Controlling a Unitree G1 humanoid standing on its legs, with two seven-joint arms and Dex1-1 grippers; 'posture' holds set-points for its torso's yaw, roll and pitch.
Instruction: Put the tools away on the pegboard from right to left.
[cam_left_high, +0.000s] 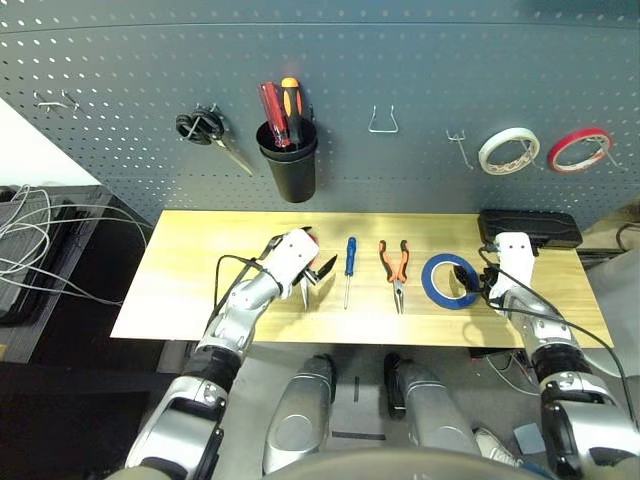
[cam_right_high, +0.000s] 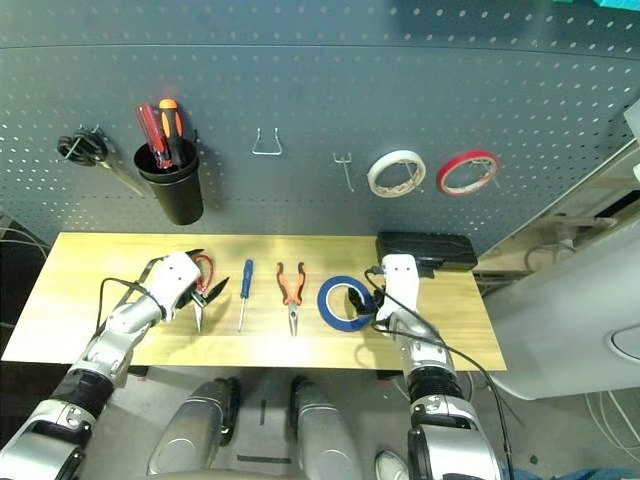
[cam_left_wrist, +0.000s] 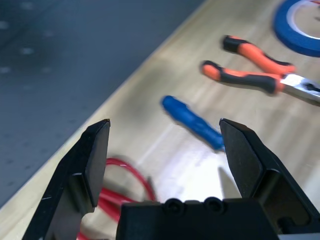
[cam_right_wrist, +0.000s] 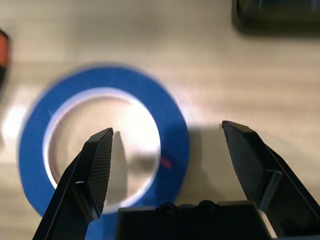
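The right gripper (cam_right_wrist: 167, 127) hovered with its fingers spread wide over the blue tape roll (cam_right_wrist: 167, 187), one finger above the ring's hole and the other beyond its outer edge, beneath the hook-studded pegboard (cam_left_high: 345, 160). The left gripper (cam_left_wrist: 165, 122), its fingers also wide apart, hung over the red-handled scissors (cam_left_wrist: 131, 172) at the far left of the tool row, with the slim blue-handled screwdriver (cam_left_high: 350, 258) and orange-and-black-handled pliers (cam_left_high: 396, 272) lying between on the wooden tabletop (cam_left_high: 190, 285).

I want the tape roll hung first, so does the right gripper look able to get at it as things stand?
Probably yes: the right gripper stands open above the blue tape roll, with nothing lying on it.
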